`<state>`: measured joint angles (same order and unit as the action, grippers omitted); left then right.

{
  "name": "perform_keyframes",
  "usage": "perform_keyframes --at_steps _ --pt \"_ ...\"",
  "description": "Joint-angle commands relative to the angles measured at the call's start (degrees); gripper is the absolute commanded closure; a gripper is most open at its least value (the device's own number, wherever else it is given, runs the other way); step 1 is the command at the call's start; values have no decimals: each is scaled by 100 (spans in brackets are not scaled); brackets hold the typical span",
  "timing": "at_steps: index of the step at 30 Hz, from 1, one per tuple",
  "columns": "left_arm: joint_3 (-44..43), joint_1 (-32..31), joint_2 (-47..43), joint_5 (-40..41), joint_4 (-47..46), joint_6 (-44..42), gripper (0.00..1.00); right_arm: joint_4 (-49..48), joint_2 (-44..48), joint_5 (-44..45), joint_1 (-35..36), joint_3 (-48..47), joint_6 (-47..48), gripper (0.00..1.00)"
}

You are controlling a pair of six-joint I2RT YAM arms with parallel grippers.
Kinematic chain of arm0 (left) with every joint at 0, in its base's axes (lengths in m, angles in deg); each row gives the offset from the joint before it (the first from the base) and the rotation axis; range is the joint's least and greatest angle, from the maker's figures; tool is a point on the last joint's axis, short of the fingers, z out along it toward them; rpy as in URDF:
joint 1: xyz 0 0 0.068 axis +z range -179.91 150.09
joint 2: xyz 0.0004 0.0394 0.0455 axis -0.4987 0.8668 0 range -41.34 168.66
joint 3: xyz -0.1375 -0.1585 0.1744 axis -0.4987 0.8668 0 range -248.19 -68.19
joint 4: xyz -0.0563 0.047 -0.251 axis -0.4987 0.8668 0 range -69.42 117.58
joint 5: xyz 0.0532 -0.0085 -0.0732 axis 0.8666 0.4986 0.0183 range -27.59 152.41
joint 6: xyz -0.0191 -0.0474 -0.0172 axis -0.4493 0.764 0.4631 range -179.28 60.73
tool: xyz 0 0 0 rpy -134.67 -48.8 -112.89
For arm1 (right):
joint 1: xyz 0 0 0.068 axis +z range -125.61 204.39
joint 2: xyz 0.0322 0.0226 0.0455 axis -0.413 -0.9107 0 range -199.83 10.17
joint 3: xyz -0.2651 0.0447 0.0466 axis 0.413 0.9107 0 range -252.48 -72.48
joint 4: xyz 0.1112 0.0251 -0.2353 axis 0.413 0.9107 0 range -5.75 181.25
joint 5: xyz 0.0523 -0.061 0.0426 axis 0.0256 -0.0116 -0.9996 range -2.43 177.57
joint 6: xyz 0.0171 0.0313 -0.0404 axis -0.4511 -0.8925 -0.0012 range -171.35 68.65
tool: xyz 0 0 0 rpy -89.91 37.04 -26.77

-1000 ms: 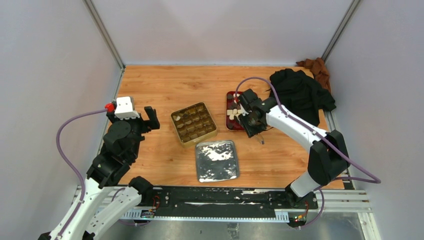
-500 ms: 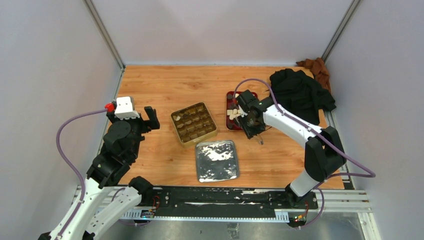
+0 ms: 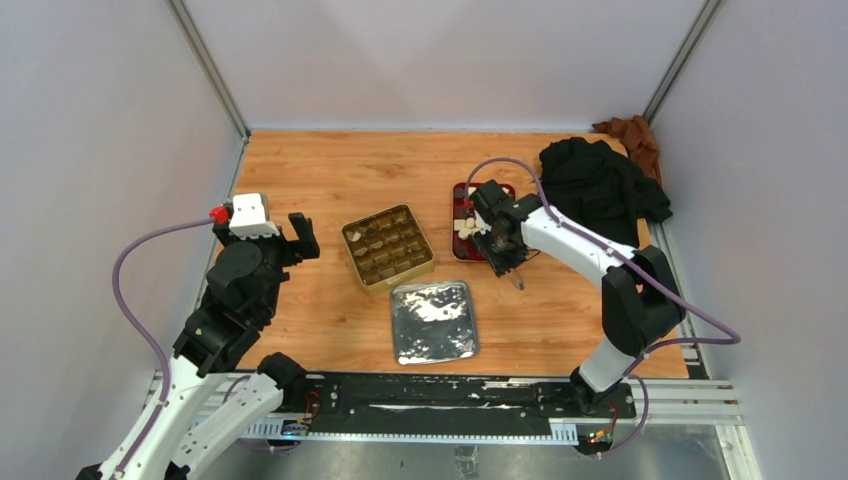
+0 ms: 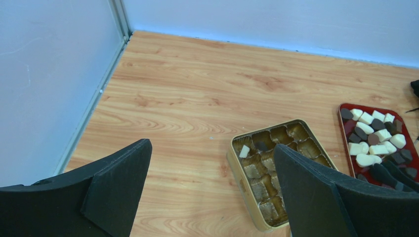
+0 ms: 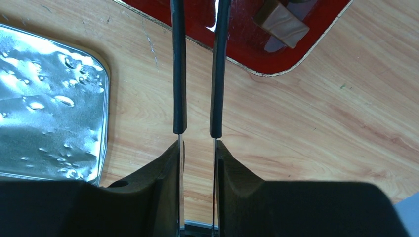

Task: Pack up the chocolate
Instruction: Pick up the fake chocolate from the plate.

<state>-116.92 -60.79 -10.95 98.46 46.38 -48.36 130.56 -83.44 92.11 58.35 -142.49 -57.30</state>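
Compared with one second ago, the right arm's elbow sits nearer the gold tin, and the right gripper stands slightly lower over the red tray, just right of the tin. Its thin finger extensions are close together. Their tips lie outside the wrist view, so a grip cannot be confirmed. The left gripper is spread wide, well left of the tin. Most chocolate lies in the tray; one white piece occupies a tin cell. Risk: the narrow tips may pinch a chunk off-centre and drop it short of the tin, possibly onto the silver lid just in front.
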Motion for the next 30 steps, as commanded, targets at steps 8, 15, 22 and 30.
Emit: perform_keyframes --at_steps 8,15,22,30 --pt "83 30 -12 40 -127 -2 0 312 526 114 -68 -78 -3 76" --pt "92 33 -9 20 -135 7 0 444 652 92 -40 -281 -14 76" --pt "92 29 -16 14 -135 7 0 510 577 100 128 -741 8 76" --pt "92 29 -21 13 -135 7 0 528 255 116 443 -1337 46 76"
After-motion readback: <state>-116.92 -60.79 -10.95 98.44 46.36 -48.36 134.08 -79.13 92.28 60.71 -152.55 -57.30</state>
